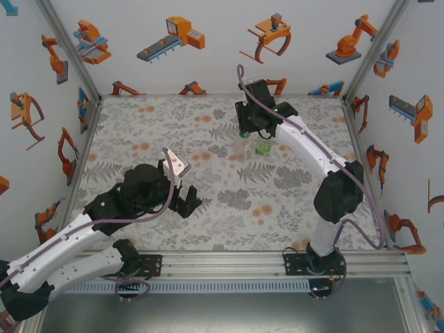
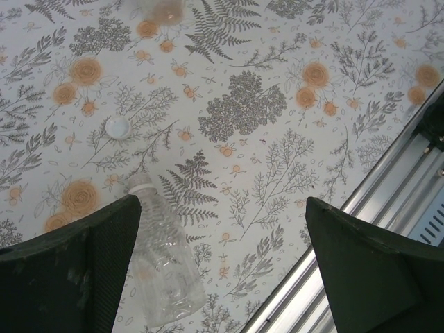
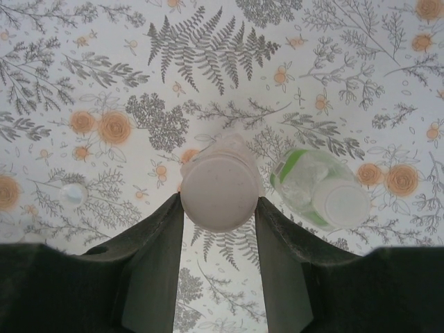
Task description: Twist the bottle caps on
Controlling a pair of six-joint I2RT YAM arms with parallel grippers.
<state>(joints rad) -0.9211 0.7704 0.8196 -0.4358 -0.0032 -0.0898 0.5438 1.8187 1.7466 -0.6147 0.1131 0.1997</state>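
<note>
Floral tabletop (image 1: 139,132): right gripper (image 3: 219,203) far out, pinching upright bottle (image 1: 244,148)

The floral table (image 1: 291,208) bears a bottle (image 2: 163,257) lying on its side, a loose white cap (image 2: 118,127) near it, and an upright clear bottle (image 3: 220,191) just beside a green-labelled bottle (image 3: 305,180).

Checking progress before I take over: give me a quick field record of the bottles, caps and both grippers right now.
left gripper: jaws open, above the lying bottle
lying bottle: clear, on its side, no cap on its neck
loose cap: white, on the table, apart from the lying bottle
right gripper: jaws closed on the top of the upright clear bottle
green-label bottle: upright beside it, white cap on top
</note>
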